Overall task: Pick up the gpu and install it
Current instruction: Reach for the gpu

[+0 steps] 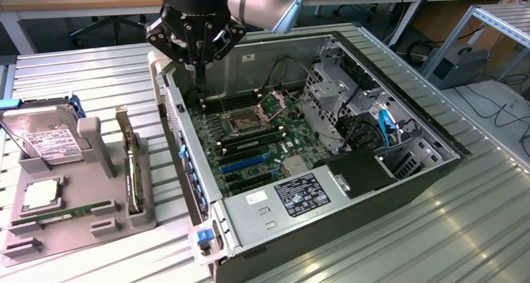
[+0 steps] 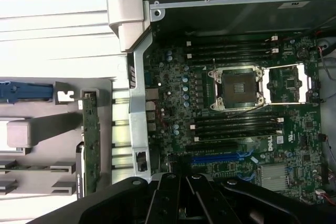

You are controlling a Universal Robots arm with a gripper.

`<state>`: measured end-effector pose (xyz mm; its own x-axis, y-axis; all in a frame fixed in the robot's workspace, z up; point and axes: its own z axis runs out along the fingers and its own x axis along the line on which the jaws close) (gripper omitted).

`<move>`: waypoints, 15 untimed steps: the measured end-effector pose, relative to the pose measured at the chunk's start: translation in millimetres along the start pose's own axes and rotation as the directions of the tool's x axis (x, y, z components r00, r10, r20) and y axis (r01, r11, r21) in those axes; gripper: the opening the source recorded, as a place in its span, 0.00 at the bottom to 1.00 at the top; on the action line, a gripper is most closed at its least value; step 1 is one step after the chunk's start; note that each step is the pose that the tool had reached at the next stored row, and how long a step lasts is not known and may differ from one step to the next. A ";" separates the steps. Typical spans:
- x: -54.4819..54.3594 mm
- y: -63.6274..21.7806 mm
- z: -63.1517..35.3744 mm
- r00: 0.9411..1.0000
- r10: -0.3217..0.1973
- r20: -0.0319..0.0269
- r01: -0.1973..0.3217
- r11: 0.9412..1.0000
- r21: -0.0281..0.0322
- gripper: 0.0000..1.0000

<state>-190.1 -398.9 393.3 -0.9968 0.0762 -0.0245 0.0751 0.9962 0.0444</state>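
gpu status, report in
Gripper shut, empty, above the motherboard. The gpu on edge in the gray holder, not gripped. Case wall stands between them.

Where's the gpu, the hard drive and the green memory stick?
gpu [image 1: 133, 174]: exterior view, middle of its dark upper edge.
hard drive [image 1: 46, 143]: exterior view, on its white label.
memory stick [image 1: 66, 211]: exterior view, middle of its green board.

The gpu [image 1: 130, 171] stands edge-on in the gray holder [image 1: 141, 218], its green board face showing at a slant.
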 end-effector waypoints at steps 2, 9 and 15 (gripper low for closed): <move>0.8 -0.1 0.0 1.000 0.000 0.000 0.000 1.000 0.000 0.11; 4.2 -0.3 -0.1 1.000 0.000 0.000 0.000 1.000 0.000 0.11; 7.0 -0.5 -0.2 1.000 0.000 0.000 0.000 1.000 0.000 0.11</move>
<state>-197.2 -398.9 393.3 -0.9968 0.0762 -0.0245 0.0750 0.9962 0.0441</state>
